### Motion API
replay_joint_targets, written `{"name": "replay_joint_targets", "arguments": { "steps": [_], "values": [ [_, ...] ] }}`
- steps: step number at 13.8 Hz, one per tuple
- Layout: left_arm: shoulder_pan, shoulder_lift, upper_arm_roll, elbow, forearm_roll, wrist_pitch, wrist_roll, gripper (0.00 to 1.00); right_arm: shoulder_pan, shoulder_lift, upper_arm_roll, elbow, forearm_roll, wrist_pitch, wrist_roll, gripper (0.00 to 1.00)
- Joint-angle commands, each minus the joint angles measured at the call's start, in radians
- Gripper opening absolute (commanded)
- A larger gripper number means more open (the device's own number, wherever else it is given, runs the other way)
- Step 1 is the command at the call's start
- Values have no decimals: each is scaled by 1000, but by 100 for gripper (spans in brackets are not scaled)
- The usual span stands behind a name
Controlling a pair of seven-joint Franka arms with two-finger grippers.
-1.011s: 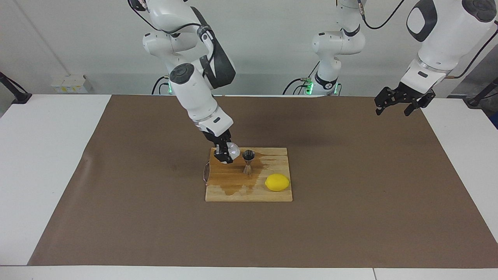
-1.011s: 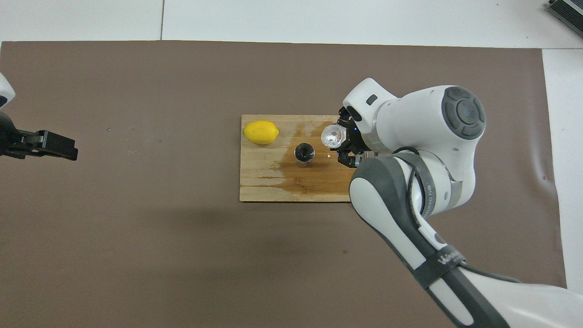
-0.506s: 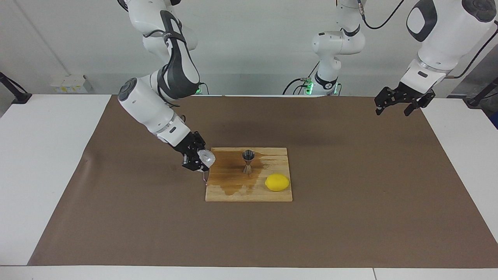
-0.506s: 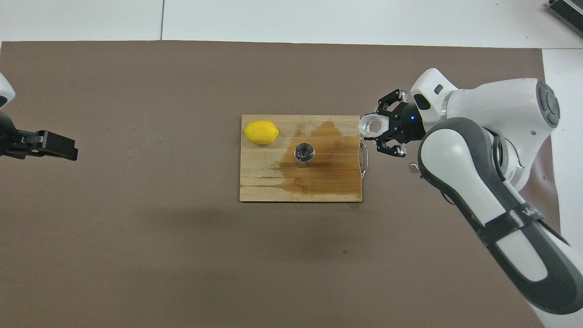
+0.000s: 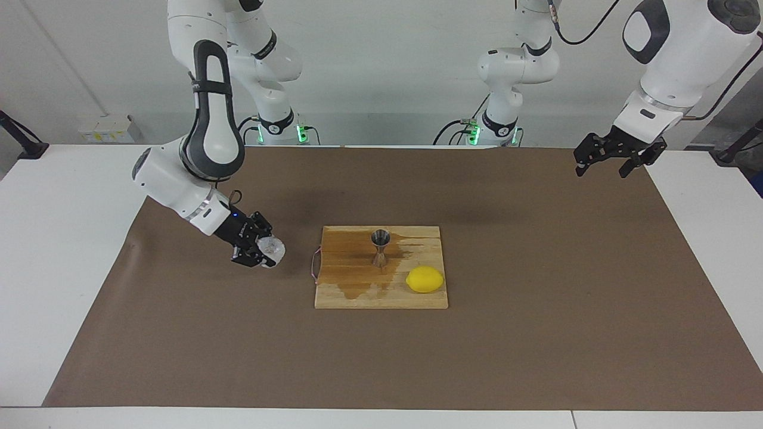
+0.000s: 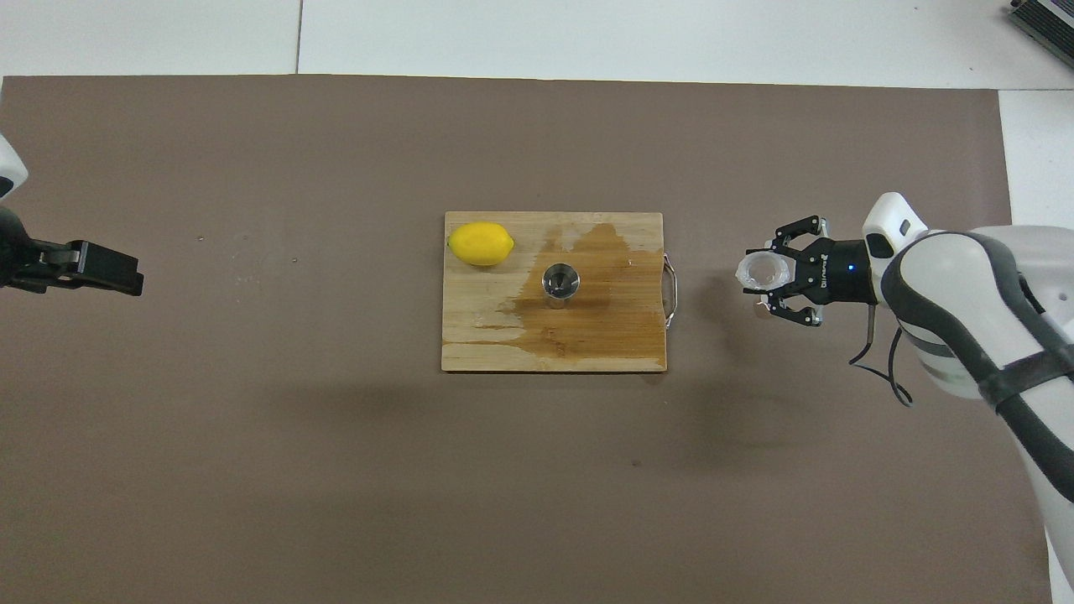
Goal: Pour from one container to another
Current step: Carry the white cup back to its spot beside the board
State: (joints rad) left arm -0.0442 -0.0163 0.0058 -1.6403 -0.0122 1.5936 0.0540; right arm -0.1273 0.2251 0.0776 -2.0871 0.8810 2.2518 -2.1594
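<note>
Two tools here, only one busy: my right tool (image 5: 262,250) is clenched on the little crinkly plastic cup (image 5: 273,248), holding it roughly upright with the mouth facing up, low over the brown mat (image 5: 536,333) at the right arm's end of the bench, clear of the board. From overhead the cup (image 6: 762,270) looks see-through and I can't spot any liquid left in it. The steel jigger (image 5: 380,247) stands upright about mid-board, in a big wet stain that covers much of the wood, and the lemon (image 5: 424,279) sits on the board just beside it, toward the left arm's end and a bit farther from the robots. My left tool (image 5: 614,156) hangs with jaws apart and nothing in them over the mat's corner at its own end, just waiting. My read: the pour itself is done (messily, going by that stain) and I'm at the put-the-cup-away step. Next move calls for keeping the cup upright, lowering it onto the mat, then letting go gently, since that thin wall will probably spring and tip otherwise.
</note>
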Motion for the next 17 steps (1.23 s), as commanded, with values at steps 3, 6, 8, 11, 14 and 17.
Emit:
{"name": "replay_joint_targets", "arguments": {
  "steps": [3,6,8,11,14,17],
  "values": [
    [7,3,-3,14,8,-17,6,100,-63,71,13,-27,139,-34,-192,12],
    [9,3,-4,14,8,-17,7,100,-71,71,10,-27,131,-32,-189,100],
    [7,3,-3,16,8,-17,6,100,-58,33,5,-19,84,-23,-150,100],
    [7,3,-4,14,8,-17,7,100,-45,-47,8,-18,-107,-37,112,100],
    [7,3,-3,14,8,-17,6,100,-8,-111,8,-10,-244,-69,353,100],
    [7,3,-3,16,8,-17,6,100,0,-124,10,16,-310,-75,522,100]
  ]
}}
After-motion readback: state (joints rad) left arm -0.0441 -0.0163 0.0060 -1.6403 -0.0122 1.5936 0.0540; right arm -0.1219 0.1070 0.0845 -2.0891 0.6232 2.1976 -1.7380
